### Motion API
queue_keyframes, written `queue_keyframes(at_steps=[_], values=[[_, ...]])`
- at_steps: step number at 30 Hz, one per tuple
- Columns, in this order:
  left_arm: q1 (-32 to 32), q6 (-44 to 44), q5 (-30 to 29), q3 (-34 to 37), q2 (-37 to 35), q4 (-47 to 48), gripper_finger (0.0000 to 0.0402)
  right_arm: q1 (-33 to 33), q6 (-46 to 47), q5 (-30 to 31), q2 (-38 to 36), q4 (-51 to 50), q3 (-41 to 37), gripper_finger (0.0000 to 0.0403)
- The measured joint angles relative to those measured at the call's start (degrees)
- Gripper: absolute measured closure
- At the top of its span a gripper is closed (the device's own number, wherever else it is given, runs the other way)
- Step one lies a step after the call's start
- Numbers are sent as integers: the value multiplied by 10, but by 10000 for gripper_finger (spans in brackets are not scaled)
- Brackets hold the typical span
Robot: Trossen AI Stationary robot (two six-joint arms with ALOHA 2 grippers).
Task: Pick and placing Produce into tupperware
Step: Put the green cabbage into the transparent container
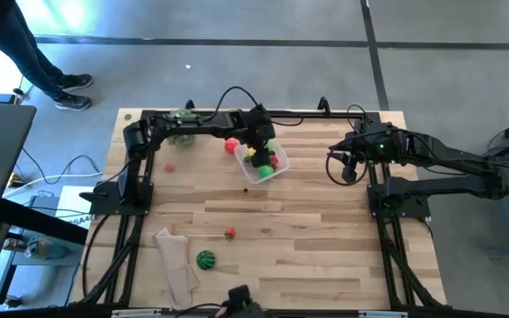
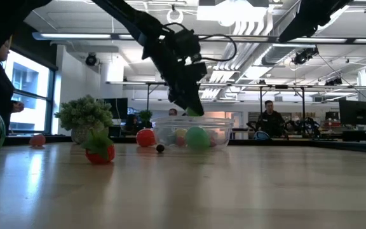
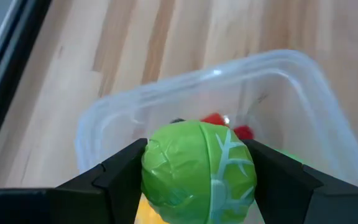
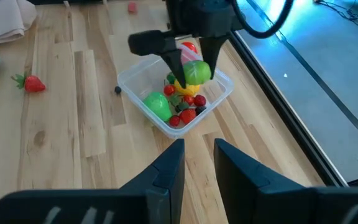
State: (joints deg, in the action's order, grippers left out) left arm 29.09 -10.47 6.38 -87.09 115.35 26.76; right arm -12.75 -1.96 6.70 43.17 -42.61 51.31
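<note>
Produce is the job, and my left hand (image 4: 190, 70) is clenched on a green leafy ball (image 3: 199, 171), holding it just above the tupperware (image 1: 262, 161), which sits on the worktop (image 1: 325, 230) toward the far edge, a little left of the middle. The tub already carries a heap of small red, green and yellow pieces, so the risk I see is crowding: if I let go from this height the ball may land on the pile, bounce or roll over the low rim and run across the boards. The tub also looks light, and a finger catching its wall could shove or tip it. Outside it lie a strawberry (image 1: 229, 233) and a striped watermelon ball (image 1: 205, 260) near the front edge beside a beige cloth (image 1: 176, 261). My right hand (image 4: 196, 163) waits over the right side, fingers slightly apart, holding nothing.
</note>
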Motion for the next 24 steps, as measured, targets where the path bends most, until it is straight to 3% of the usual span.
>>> queue_keyframes(at_steps=[24], values=[[20,16,16,0,48,-38,158,0,0,0,0,0,0,327]])
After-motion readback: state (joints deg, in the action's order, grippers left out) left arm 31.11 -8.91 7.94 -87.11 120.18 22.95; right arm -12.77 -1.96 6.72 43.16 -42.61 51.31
